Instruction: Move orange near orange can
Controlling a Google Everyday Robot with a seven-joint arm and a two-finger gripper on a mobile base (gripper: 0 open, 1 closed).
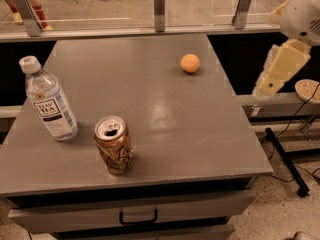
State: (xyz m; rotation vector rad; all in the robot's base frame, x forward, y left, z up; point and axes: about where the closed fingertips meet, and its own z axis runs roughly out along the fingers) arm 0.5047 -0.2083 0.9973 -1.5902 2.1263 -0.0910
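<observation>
Right of table (200,134), cream gripper (280,70), state untellable; smooth orange (190,63), dented orange can (114,146) apart.

This looks like a robot test area in a lab or office building, not a home. A plain grey table (150,109) with at least two drawers below its top stands against a low glass barrier (100,4) held by metal posts (159,9). Beyond the barrier a person's legs (25,4) show on a pale hard floor. Right of the table, a white robot arm (302,11) hangs its cream gripper (277,73) off the table's edge, above a speckled floor (280,214) where a black bar (286,160) lies.
</observation>
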